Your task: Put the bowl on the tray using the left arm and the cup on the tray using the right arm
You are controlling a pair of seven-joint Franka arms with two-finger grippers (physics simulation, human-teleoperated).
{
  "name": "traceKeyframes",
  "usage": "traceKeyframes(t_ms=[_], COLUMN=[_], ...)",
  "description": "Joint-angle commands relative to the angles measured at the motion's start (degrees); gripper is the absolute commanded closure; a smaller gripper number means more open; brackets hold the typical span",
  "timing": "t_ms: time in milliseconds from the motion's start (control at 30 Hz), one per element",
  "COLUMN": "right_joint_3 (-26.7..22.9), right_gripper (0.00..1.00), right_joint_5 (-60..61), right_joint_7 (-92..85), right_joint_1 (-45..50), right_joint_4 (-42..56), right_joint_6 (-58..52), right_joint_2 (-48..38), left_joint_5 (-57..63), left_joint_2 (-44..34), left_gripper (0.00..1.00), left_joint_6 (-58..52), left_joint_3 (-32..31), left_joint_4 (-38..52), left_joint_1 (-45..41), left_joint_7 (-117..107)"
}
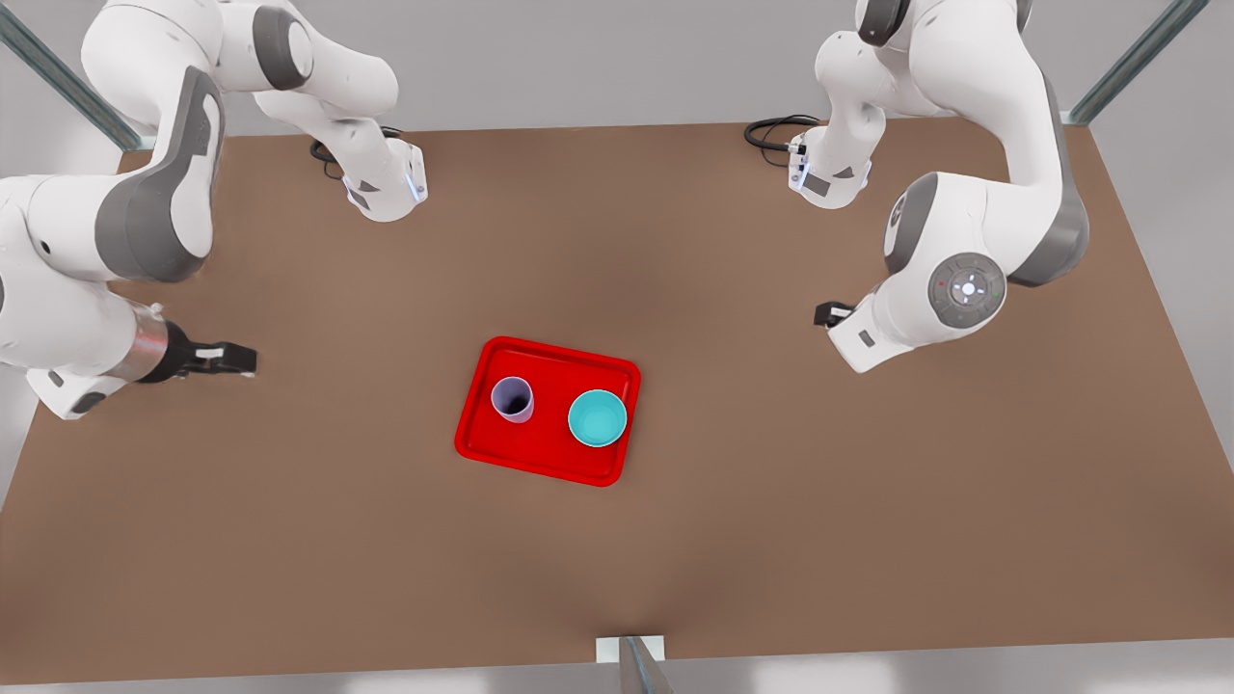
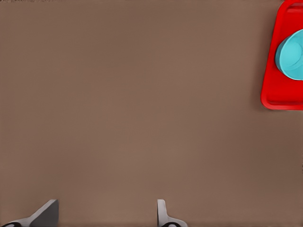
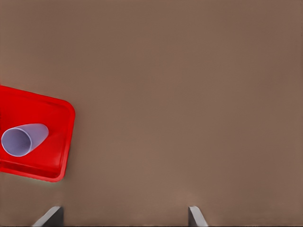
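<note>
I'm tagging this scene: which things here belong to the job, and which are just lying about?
Job: flat red rectangular tray; lavender cup and teal round bowl, both standing on it; left end effector, open, off the bowl's side; right end effector, open, off the cup's side.
Lying about: brown table; black cable near an arm base.

Red tray (image 1: 548,461) mid-table; lavender cup (image 1: 513,399) upright + teal bowl (image 1: 597,418) on it, apart.
</note>
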Motion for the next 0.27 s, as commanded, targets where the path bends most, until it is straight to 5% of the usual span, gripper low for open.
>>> traceKeyframes(t_ms=[0, 67, 233], right_joint_3=[0.01, 0.09, 0.27], right_gripper=[0.0, 0.0, 0.0], right_joint_5=[0.0, 0.7, 0.62], right_joint_7=[0.0, -0.08, -0.17], right_joint_1=[0.07, 0.07, 0.07], right_joint_4=[-0.57, -10.05, -11.2], right_joint_6=[0.34, 7.01, 6.94], right_joint_2=[-0.39, -5.57, -6.72], left_joint_5=[-0.53, -0.44, 2.9], left_joint_2=[0.01, 0.1, 2.21], left_gripper=[0.0, 0.0, 0.0], left_joint_6=[0.0, 0.09, 0.79], left_joint_3=[0.01, 0.1, 0.71], left_joint_4=[0.0, 0.0, 1.23], left_joint_1=[-0.01, -0.01, 0.7], left_joint_7=[-0.05, -0.05, 0.04])
